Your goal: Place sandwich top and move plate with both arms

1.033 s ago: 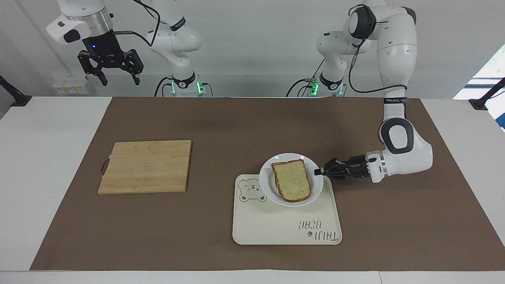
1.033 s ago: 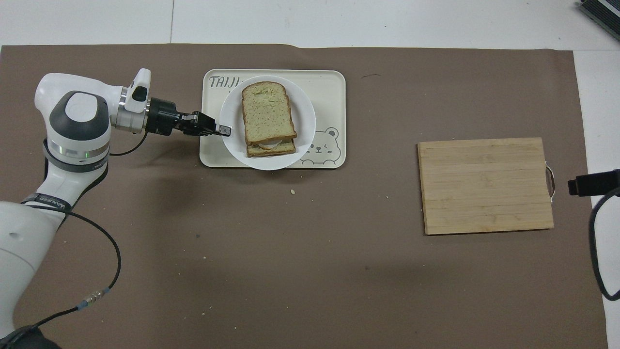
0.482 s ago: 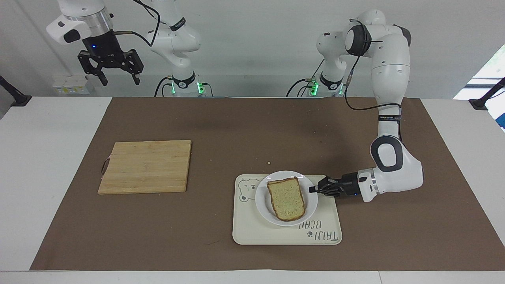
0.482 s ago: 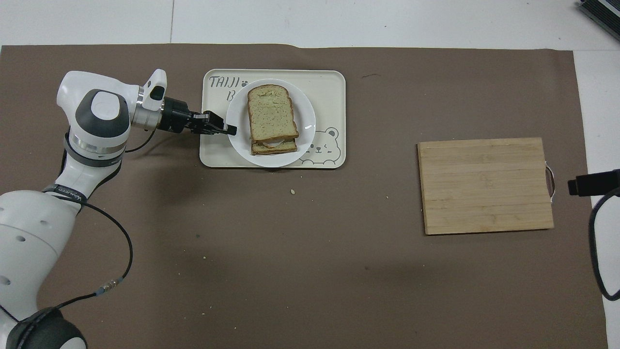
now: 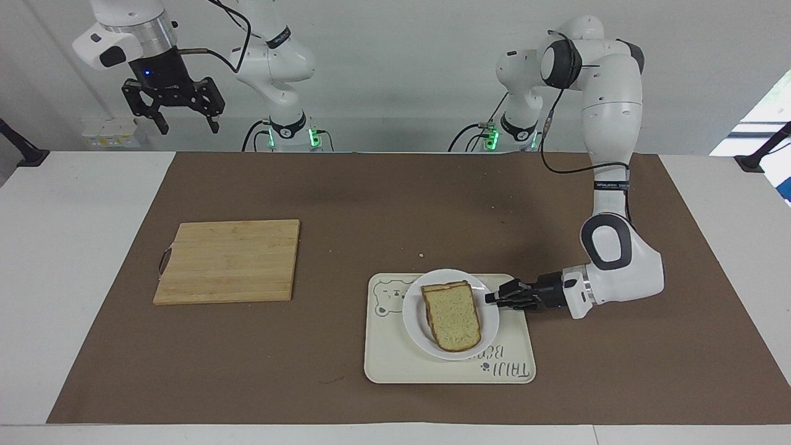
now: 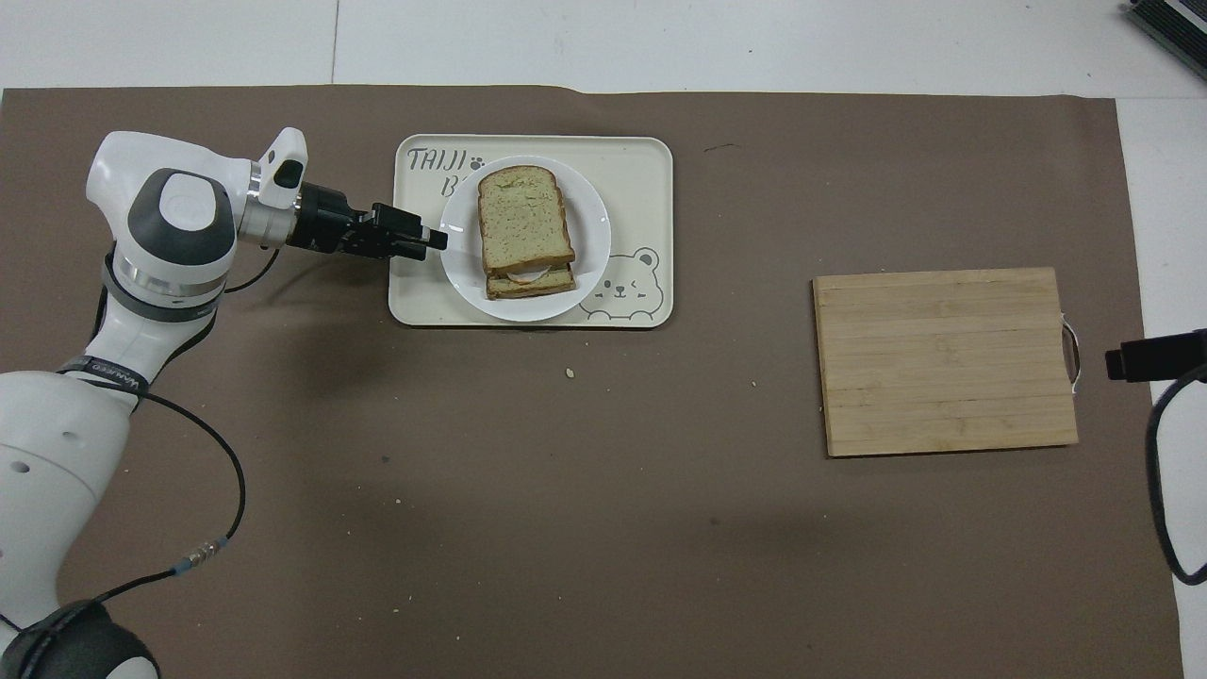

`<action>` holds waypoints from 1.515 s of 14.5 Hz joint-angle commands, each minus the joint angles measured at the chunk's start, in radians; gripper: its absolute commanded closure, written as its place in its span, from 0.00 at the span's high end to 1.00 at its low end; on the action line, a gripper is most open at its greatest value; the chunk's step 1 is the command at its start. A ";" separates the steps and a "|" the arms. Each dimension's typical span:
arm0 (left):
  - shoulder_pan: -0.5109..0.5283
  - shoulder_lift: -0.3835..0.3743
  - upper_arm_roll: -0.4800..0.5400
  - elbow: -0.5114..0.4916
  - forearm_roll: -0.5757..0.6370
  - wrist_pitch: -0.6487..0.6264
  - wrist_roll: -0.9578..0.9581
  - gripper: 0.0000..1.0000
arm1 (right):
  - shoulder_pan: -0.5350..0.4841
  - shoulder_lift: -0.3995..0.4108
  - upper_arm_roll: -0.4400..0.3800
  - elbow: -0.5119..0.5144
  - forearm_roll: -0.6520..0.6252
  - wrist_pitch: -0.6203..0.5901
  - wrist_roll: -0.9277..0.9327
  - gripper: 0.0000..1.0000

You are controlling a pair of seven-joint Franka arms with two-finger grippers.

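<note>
The sandwich top (image 5: 453,314) (image 6: 523,226) lies on a lower slice on the white plate (image 5: 414,321) (image 6: 592,247). Some white filling shows between the two slices in the overhead view. The plate rests on the cream bear tray (image 5: 513,352) (image 6: 651,179). My left gripper (image 5: 489,298) (image 6: 439,240) lies low and level at the plate's rim, on the side toward the left arm's end of the table. It is opening to let go of the rim. My right gripper (image 5: 183,125) hangs open high above the right arm's end of the table and holds nothing.
A wooden cutting board (image 5: 228,261) (image 6: 948,360) lies bare toward the right arm's end of the brown mat. A few crumbs (image 6: 570,373) dot the mat nearer to the robots than the tray. The right arm waits.
The left gripper lowered the plate, so it now sits fully on the tray. In the last half second the gripper drew back slightly at the rim. The right arm stayed still.
</note>
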 commanded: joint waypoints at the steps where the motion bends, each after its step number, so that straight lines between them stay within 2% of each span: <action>1: 0.009 -0.089 0.004 -0.027 0.083 0.006 -0.041 1.00 | -0.012 -0.010 0.005 -0.011 0.013 0.001 0.004 1.00; 8: -0.003 -0.273 0.008 -0.031 0.603 -0.011 -0.340 1.00 | -0.010 -0.010 0.004 -0.011 0.014 0.001 0.004 1.00; 12: -0.019 -0.397 0.008 -0.054 0.827 -0.072 -0.471 1.00 | -0.010 -0.010 0.004 -0.011 0.013 0.001 0.004 1.00; 22: -0.017 -0.706 0.004 -0.061 0.941 -0.385 -0.563 1.00 | -0.010 -0.010 0.004 -0.011 0.013 0.001 0.004 1.00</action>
